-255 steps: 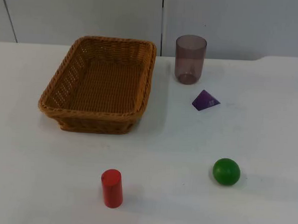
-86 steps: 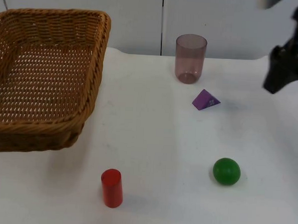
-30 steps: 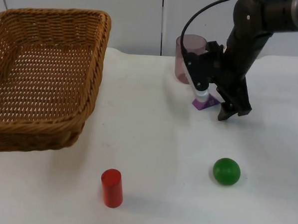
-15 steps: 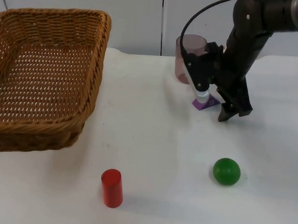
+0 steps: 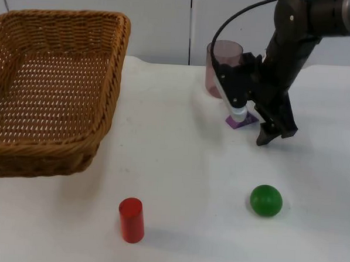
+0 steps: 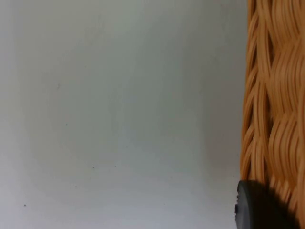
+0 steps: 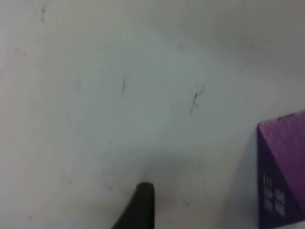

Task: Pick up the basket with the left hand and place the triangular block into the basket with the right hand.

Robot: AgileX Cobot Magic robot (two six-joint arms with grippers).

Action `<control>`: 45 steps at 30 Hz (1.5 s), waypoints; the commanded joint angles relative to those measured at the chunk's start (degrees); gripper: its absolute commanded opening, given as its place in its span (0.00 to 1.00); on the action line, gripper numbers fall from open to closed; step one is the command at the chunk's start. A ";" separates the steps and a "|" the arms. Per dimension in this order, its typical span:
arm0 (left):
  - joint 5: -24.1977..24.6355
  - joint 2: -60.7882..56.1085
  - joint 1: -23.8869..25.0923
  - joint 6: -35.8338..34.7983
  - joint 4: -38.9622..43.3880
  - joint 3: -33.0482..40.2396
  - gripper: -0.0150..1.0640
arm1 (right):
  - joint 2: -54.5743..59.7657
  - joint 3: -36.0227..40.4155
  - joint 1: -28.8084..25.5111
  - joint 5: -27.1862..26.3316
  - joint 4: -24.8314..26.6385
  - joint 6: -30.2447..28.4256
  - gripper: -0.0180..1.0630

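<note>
Purple triangular block (image 5: pixel 241 121) sits on the white table (image 5: pixel 184 184), just in front of the tinted plastic cup (image 5: pixel 220 67) and mostly hidden under my right arm in the top view — only its lower edge and one corner poke out. In the right wrist view the block (image 7: pixel 282 171) shows a flat purple face with small pale markings, one slanted ridge running up it; which way its apex points I can't tell, and no long axis stands out.

My right gripper (image 5: pixel 251 124) is down at the table over the block. Fingers are spread: one dark finger (image 5: pixel 268 131) stands just right of the block, clear of it, the other side is down at the block beside the white part of the gripper. From the right wrist view one black fingertip (image 7: pixel 139 205) rests near bare table, apart from the block — nothing grasped, no contact that I can confirm.

My left gripper (image 6: pixel 259 207) is clamped on the woven wicker basket (image 5: pixel 51 83). The left wrist view shows the rim weave (image 6: pixel 276 95) right against my black fingertip, with bare table beyond. In the top view the basket hangs tilted at the left, raised off the table, its open side facing the camera, and a dark bit of my gripper at its left edge.

Farther out: green ball (image 5: pixel 266 200) front right, red cylinder (image 5: pixel 131 220) upright front centre, well apart from each other and from the block. Grey partition wall (image 5: pixel 169 19) behind.
</note>
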 commanded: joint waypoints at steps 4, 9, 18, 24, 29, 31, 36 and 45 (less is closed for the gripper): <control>0.50 -0.71 0.21 0.23 -1.92 -0.05 0.01 | 1.78 0.74 0.33 -0.01 2.16 0.06 0.59; 0.50 -0.71 0.21 0.23 -1.92 -0.05 0.01 | 1.78 0.74 0.33 -1.86 2.16 0.06 0.16; 0.50 -0.71 0.21 0.23 -2.06 -0.05 0.01 | -0.32 0.74 0.41 1.15 2.17 4.16 0.02; 0.50 -0.71 0.21 0.23 -2.06 -0.05 0.01 | -8.99 0.74 0.41 9.66 7.44 12.19 0.02; 0.50 -0.71 0.21 0.23 -2.06 -0.05 0.01 | -19.11 0.74 0.41 14.53 15.27 25.08 0.02; 0.50 -0.71 0.21 0.23 -2.06 -0.05 0.01 | -23.63 0.74 0.41 14.79 15.92 38.77 0.02; 0.50 -0.71 0.21 0.23 -2.06 -0.05 0.01 | -29.53 0.74 0.41 18.97 15.12 55.21 0.02; 0.40 -0.71 0.21 0.62 -2.06 -0.05 0.01 | -32.21 0.74 0.41 22.41 15.13 64.81 0.02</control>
